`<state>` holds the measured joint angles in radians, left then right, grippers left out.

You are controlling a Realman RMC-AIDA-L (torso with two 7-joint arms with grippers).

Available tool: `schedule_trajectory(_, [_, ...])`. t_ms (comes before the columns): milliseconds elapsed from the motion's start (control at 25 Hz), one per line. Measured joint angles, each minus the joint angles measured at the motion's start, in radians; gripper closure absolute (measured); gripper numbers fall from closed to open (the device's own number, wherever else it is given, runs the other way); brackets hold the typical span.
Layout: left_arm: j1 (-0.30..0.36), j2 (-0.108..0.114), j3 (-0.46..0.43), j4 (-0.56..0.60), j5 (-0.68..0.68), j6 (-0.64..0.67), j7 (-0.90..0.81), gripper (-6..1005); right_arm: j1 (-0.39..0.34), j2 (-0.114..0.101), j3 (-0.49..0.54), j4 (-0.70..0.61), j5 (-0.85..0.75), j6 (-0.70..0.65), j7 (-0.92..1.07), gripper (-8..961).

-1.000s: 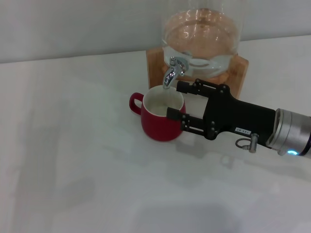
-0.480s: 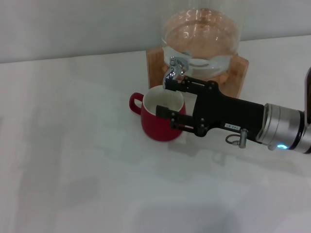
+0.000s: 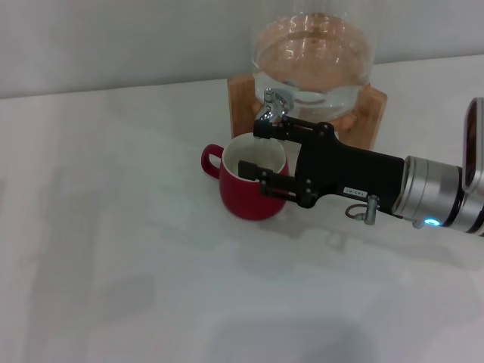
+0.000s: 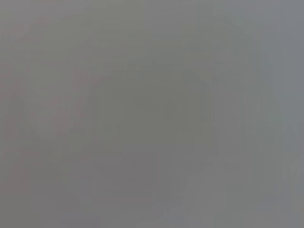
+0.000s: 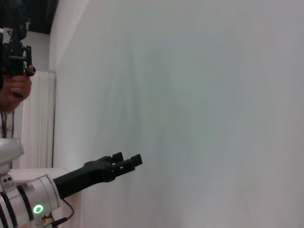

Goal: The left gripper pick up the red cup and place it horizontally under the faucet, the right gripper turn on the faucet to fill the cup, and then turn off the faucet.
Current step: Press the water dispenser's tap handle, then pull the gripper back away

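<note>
Cup first: the red cup (image 3: 252, 187) stands upright near the tabletop's far edge, handle leftward, directly under the faucet (image 3: 270, 111). Our right gripper (image 3: 253, 147) reaches in from the right edge, jaws spread, far finger touching the faucet's lever, near finger over the cup's rim. We judge the right arm nearer; the left gripper (image 5: 124, 163) hangs released, well apart.

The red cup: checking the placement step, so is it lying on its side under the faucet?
No. In the head view the red cup stands upright, mouth up, below the faucet spout.
</note>
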<state>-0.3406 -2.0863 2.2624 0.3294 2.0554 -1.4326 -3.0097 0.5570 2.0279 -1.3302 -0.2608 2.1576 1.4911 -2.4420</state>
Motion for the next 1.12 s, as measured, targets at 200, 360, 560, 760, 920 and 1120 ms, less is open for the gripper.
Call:
schedule_trajectory(200, [0.0,0.0,0.0,0.0,0.0,-0.001,0.0,111,0.005,0.0,-0.003,0.0,0.022,-0.021,0.0,296])
schedule_trajectory(360, [0.0,0.0,0.0,0.0,0.0,-0.006,0.0,111,0.001,0.0,0.0,-0.001,0.034,-0.034,-0.002,296])
schedule_trajectory(560, [0.0,0.0,0.0,-0.001,0.0,-0.007,0.0,112,-0.008,0.0,0.004,-0.002,0.039,-0.034,-0.006,296])
schedule_trajectory(760, [0.0,0.0,0.0,-0.001,0.0,-0.008,0.0,112,-0.021,-0.002,0.005,-0.001,0.05,-0.034,-0.008,296])
schedule_trajectory(920, [0.0,0.0,0.0,-0.001,0.0,-0.008,0.0,112,-0.031,-0.004,0.005,-0.003,0.052,-0.039,-0.008,296])
schedule_trajectory(1120, [0.0,0.0,0.0,0.0,0.0,-0.008,0.0,111,-0.042,-0.005,0.005,-0.008,0.061,-0.044,-0.01,296])
